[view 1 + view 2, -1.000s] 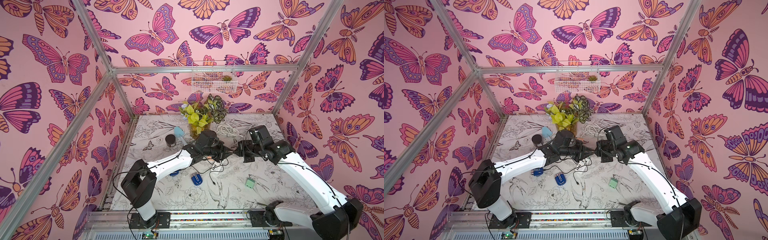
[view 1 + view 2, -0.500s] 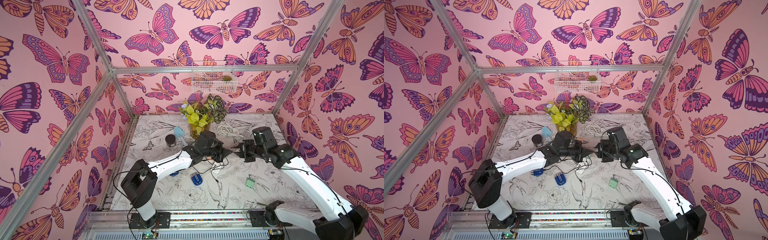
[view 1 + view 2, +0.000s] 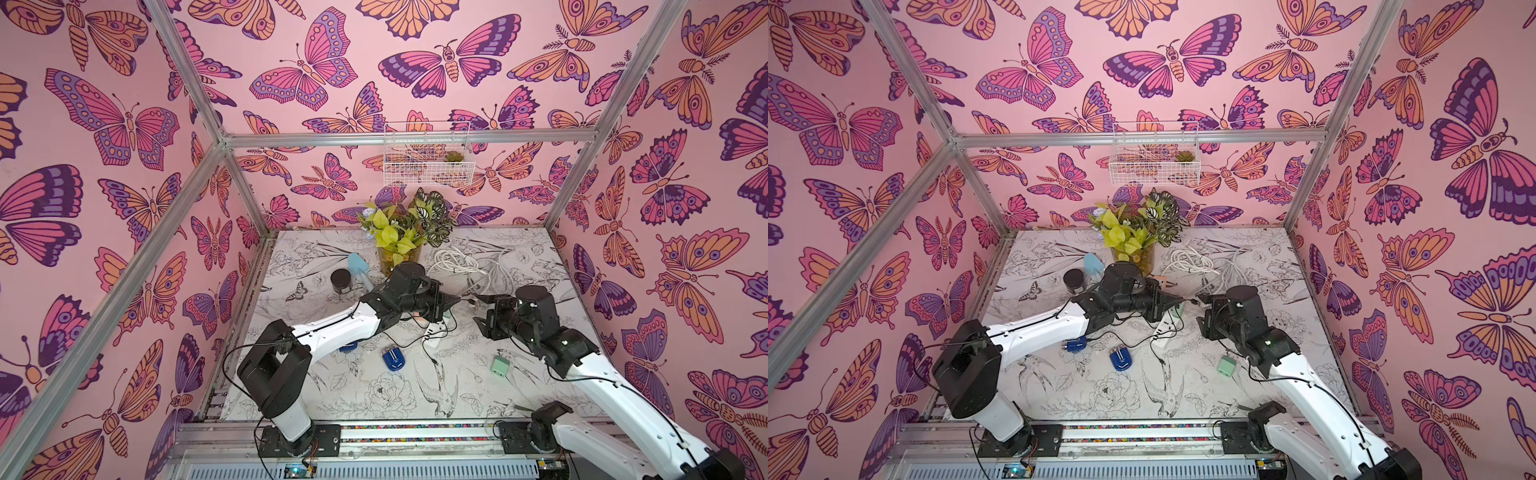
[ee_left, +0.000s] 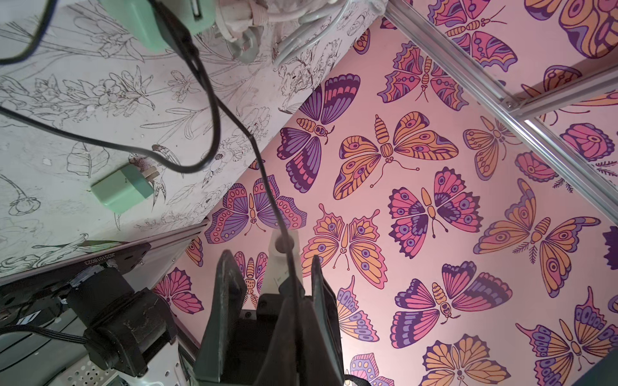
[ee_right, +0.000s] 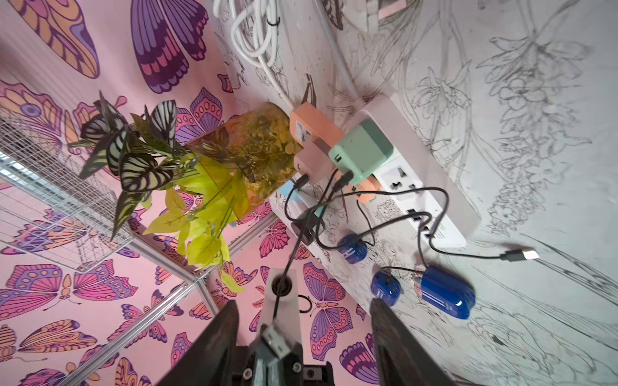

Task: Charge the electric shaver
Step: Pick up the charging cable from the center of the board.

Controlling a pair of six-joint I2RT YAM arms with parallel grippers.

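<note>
Backing off toward the right of the frame, the right pincer (image 3: 481, 311) now has its dark, angular jaws spread and holds nothing. At mid-frame the left pincer (image 3: 456, 299) has just pinched shut on a thin black cable (image 4: 264, 177). At lower centre the glossy blue, pod-shaped shaver (image 3: 392, 360) lies on the matte, line-drawn floral surface (image 3: 374, 395).

Pink butterfly walls (image 3: 374, 83) surround a white counter (image 3: 374, 399) with drawn flowers. A wire basket (image 3: 428, 170) hangs high up.
</note>
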